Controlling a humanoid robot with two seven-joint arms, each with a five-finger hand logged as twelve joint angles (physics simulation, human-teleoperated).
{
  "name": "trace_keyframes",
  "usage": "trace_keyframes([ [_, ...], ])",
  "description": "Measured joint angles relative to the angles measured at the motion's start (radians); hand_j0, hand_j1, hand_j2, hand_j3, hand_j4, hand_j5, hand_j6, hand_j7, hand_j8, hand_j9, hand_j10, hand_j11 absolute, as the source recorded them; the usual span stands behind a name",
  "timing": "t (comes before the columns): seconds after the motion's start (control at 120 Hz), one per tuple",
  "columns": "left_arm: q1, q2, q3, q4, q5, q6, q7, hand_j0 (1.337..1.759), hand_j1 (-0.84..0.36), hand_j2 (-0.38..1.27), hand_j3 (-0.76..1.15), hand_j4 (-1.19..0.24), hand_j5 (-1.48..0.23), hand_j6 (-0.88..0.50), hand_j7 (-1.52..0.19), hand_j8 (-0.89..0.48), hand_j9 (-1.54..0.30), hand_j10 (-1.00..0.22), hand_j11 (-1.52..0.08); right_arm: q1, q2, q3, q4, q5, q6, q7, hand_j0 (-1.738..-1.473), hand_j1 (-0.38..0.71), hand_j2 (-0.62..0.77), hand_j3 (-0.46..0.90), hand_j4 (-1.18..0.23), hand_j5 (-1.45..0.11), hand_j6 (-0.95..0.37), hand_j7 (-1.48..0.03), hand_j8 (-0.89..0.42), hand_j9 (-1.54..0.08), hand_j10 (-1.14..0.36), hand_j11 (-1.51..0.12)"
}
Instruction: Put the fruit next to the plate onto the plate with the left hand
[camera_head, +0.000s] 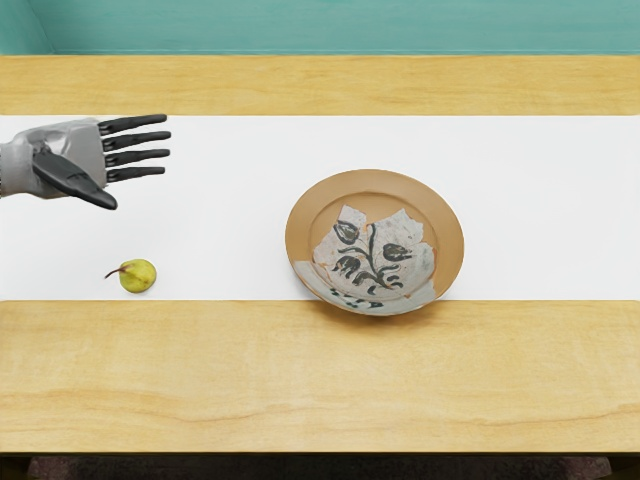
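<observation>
A small yellow-green pear (138, 275) with a brown stem lies on the white runner at the lower left. The brown plate (311, 218), painted with a dark flower on a pale centre, sits to the right of it, well apart. My left hand (125, 160) comes in from the left edge and hovers above and behind the pear, fingers stretched out flat and thumb pointing down-right. It is open and holds nothing. The right arm does not show.
A white runner (520, 200) crosses the wooden table (320, 380) from side to side. A teal wall runs along the far edge.
</observation>
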Motion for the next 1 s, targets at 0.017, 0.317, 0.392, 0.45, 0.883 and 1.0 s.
trace_keyframes([
  [0.017,0.0,0.0,0.0,-0.003,0.002,0.0,0.001,1.658,0.35,0.0,0.0,0.0,0.0,0.0,0.0,0.0,0.0,0.0,0.0,0.0,0.0,0.0,0.0,0.0,0.0,0.0,-1.658,-0.33,0.0,0.0,-0.02,-0.03,-0.02,-0.03,-0.02,-0.03,-0.02,-0.03],
  [0.317,-0.014,0.009,0.0,-0.017,0.163,0.0,0.033,1.658,0.35,0.0,0.0,0.0,0.0,0.0,0.0,0.0,0.0,0.0,0.0,0.0,0.0,0.003,-0.028,0.002,-0.005,-0.007,-1.658,-0.33,0.0,0.0,-0.02,-0.02,-0.02,-0.02,-0.02,-0.02,-0.02,-0.02],
  [0.392,-0.015,0.013,0.0,-0.017,0.24,0.0,0.122,1.658,0.35,0.0,0.0,0.0,0.0,0.0,0.0,0.0,0.0,0.0,0.0,0.0,0.0,0.003,-0.032,0.002,-0.006,-0.007,-1.658,-0.33,0.0,0.0,-0.02,-0.02,-0.02,-0.02,-0.02,-0.02,-0.02,-0.02],
  [0.45,-0.02,0.009,-0.001,-0.017,0.295,0.0,0.18,1.658,0.35,0.0,0.0,0.0,0.0,0.0,0.0,0.0,0.0,0.0,0.0,0.0,0.0,0.003,-0.033,0.002,-0.006,-0.008,-1.658,-0.33,0.0,0.0,-0.02,-0.02,-0.02,-0.02,-0.02,-0.02,-0.02,-0.02],
  [0.883,-0.423,-0.079,0.421,-0.194,0.454,0.583,0.193,1.658,0.35,0.0,0.0,0.0,0.0,0.0,0.0,0.0,0.0,0.0,0.0,0.0,0.0,0.003,-0.035,0.002,-0.006,-0.008,-1.658,-0.33,0.0,0.0,-0.02,-0.02,-0.02,-0.02,-0.02,-0.02,-0.02,-0.02],
  [1.0,-0.466,-0.157,0.578,-0.323,0.444,0.799,0.184,1.658,0.34,0.0,0.0,-0.01,-0.01,-0.01,-0.01,-0.01,-0.01,-0.01,-0.01,-0.001,0.0,0.003,-0.035,0.002,-0.006,-0.008,-1.658,-0.33,0.0,0.0,-0.02,-0.02,-0.02,-0.02,-0.02,-0.02,-0.02,-0.02],
])
